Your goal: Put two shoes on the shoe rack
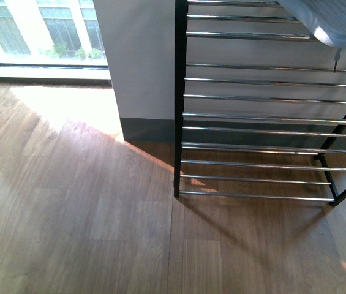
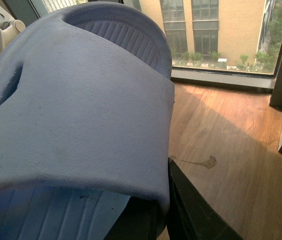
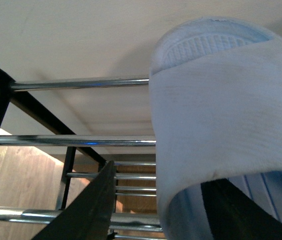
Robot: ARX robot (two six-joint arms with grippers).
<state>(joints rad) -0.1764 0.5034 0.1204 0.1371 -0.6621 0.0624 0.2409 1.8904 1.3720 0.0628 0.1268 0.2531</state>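
Pale blue-white foam, not grey knit: both shoes in view were open-toed slide slippers with a broad strap and a ribbed footbed.

Left wrist view: one slipper (image 2: 76, 115) filled most of the picture, strap towards the camera. Black fingers (image 2: 190, 210) of the left gripper (image 2: 155, 220) showed at the strap's lower edge, one passing under the strap and one just outside it; the jaws appeared closed on the strap. The slipper was held clear above the wooden floor (image 2: 230, 150), with a window (image 2: 215, 35) and a tan building beyond. A small pale stain (image 2: 205, 162) marked the floor.

Right wrist view: the second slipper (image 3: 220, 115) had a black finger (image 3: 88, 210) on either side of the strap, but the right gripper (image 3: 160, 220) was open. The slipper sat at the level of the rack's upper chrome bars (image 3: 81, 83), its toe end overlapping them in the picture; contact with the bars could not be judged. A cream wall (image 3: 81, 35) stood behind.

Front view: the shoe rack (image 1: 258, 116), black side frames with thin chrome bars, stood on the floor against the wall (image 1: 142, 61), right of centre. The second slipper (image 1: 332, 24) showed at the top right corner over the upper bars. Neither gripper was visible here. Sunlight fell on the floor by the window (image 1: 38, 30).
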